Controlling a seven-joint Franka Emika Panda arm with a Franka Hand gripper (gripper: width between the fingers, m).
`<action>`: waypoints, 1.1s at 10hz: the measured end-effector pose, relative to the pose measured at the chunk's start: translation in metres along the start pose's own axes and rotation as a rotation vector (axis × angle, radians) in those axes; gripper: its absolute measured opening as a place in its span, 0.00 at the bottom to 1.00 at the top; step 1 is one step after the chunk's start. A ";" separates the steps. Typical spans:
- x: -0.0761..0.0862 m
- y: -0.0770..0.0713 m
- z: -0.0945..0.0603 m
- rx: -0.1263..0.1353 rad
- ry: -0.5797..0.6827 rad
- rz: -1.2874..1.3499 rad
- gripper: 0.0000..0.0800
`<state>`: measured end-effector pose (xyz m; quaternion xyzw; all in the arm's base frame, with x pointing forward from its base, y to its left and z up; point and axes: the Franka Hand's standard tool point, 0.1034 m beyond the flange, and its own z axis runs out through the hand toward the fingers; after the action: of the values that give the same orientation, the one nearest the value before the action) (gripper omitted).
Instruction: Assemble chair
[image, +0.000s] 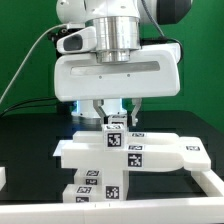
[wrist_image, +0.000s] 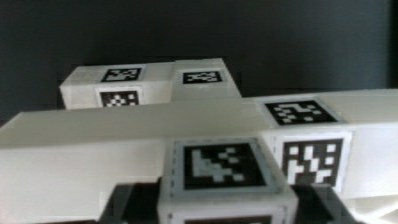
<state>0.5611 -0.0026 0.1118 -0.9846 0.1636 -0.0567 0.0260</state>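
In the exterior view, the large glossy white robot arm (image: 118, 60) filled the upper centre of the frame, hanging straight down over a black table (image: 30, 135) with a green backdrop behind. Its two-finger gripper (image: 113, 116) reached down just below frame centre, the dark fingers (image: 101, 113) standing on either side of a small matte white tagged block (image: 117, 122). The jaws appeared closed on this block, narrow gap, though the contact itself was too small to confirm.

Beneath it, in the lower half of the frame, lay the chair parts: a long matte white slab (image: 160, 153) running from centre towards the exterior view's right, carrying black-and-white square marker tags on its front face. A stacked white tagged post (image: 103, 186) stood at lower centre, below and in front of the slab.

The wrist view showed the gripped block (wrist_image: 226, 170) close up between the dark fingers, the slab (wrist_image: 107, 140) behind it, and another white tagged block (wrist_image: 146, 85) farther back.
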 end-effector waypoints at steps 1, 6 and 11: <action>0.001 -0.001 0.000 0.001 0.001 0.098 0.36; 0.003 0.000 -0.001 0.007 0.005 0.260 0.36; 0.002 -0.002 -0.007 0.016 -0.003 0.259 0.66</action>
<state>0.5631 -0.0012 0.1194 -0.9550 0.2890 -0.0527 0.0410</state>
